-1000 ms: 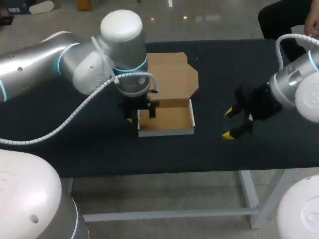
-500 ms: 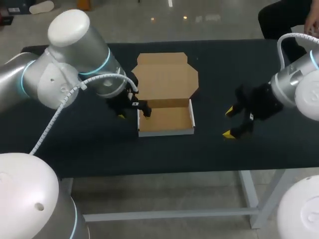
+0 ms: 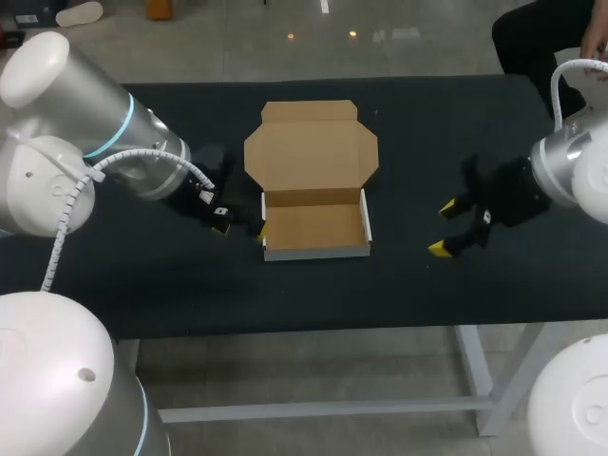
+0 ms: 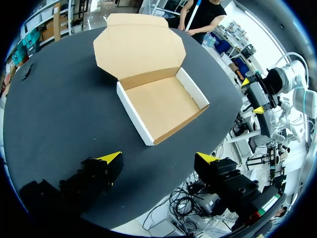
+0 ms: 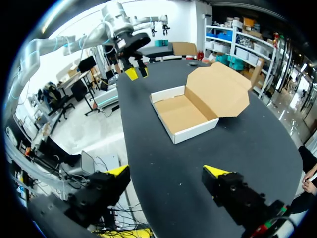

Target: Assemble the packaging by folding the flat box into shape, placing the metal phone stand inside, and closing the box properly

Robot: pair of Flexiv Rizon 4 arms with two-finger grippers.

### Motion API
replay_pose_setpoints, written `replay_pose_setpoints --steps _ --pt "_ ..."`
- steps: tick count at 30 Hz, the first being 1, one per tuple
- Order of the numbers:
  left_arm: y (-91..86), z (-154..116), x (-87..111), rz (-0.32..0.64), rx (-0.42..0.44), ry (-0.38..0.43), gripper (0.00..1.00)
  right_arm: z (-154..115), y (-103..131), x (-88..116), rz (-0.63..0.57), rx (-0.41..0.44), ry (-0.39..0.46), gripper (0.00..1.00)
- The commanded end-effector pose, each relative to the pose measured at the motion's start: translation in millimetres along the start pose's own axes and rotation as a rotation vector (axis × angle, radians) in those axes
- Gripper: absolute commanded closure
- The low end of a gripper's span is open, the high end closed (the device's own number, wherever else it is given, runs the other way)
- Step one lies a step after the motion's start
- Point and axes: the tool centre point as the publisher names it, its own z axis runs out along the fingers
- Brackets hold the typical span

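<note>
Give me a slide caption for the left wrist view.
Open left gripper poised before the folded box, its lid laid back, nothing inside.

On counter [image 3: 427, 123]: box [image 3: 315, 228] at mid, lid [image 3: 312, 147] flat behind it. L pincer [image 3: 243, 228] just beside box's left wall; R pincer [image 3: 443, 228] well apart on its right.

One box [image 3: 313, 226], one table [image 3: 427, 123], two arms [image 3: 114, 152] [image 3: 570, 171]

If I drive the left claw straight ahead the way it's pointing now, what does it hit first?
Most likely the cardboard box: its near white wall lies directly ahead of the left claw, with only bare table between them. Depth is hard to judge from here.
</note>
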Motion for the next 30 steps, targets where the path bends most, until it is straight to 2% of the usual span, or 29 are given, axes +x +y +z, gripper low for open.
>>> replay_pose_setpoints --steps 1,17,22,30 --pt "20.8 -20 6.4 0.005 0.076 -0.025 0.00 -10 -3 4 0.030 -0.008 -0.013 0.00" --pt "56.2 -64 19.6 -0.037 0.085 -0.100 0.00 -42 -15 11 0.227 -0.005 -0.076 0.00" --pt "63.0 -75 21.3 -0.106 0.073 -0.127 0.00 -50 -20 13 0.314 -0.001 -0.088 0.00" --pt "62.5 -99 13.9 -0.307 0.052 -0.103 0.00 -69 -27 17 0.464 0.025 -0.139 0.00"
